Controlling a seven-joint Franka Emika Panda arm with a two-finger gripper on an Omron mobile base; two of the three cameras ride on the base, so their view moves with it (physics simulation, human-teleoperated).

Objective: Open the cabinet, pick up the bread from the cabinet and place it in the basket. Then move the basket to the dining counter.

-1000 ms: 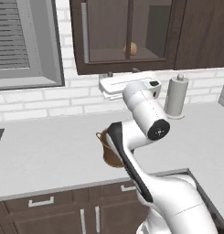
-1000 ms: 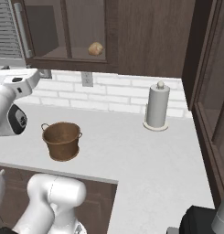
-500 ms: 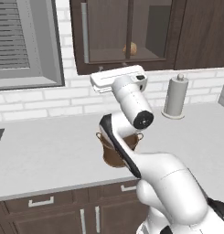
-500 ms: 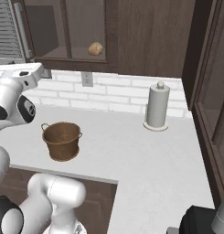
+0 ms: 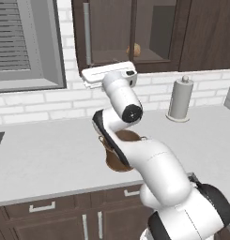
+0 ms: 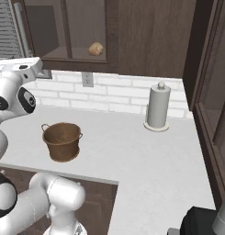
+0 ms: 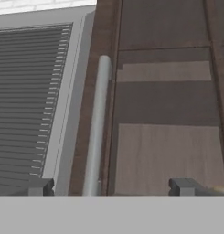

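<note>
The dark brown wooden wall cabinet (image 5: pixel 135 35) with glass-paned doors is shut, and its long vertical silver bar handle (image 7: pixel 97 130) runs smooth and round down the left door's frame. Behind the glass, on the shelf, sits the small round tan-golden bun of bread (image 6: pixel 96 48), to the right of that handle.

The white arm rises from the base, bends at a dark elbow joint and lifts its flat white hand up to the cabinet's lower left corner, just under the handle's foot. In the hand view the gripper (image 7: pixel 111 186) faces the door with its two dark fingertips (image 7: pixel 38 186) set wide apart, one on each side of the handle, gripping nothing; whether they touch the door I cannot tell.

Below the cabinet, the brown coppery bucket-shaped basket (image 6: pixel 62 141) with two small loop handles stands upright on the pale matte kitchen worktop (image 6: pixel 132 147), tapering toward its base, partly behind the arm in the left base view.

Right of the cabinet's bread, an upright grey paper-towel roll (image 6: pixel 158 107) with a knob on top stands against the white brick wall (image 6: pixel 118 94). Left of the cabinet hangs a grey-framed window with slatted blinds (image 5: pixel 18 44).
</note>
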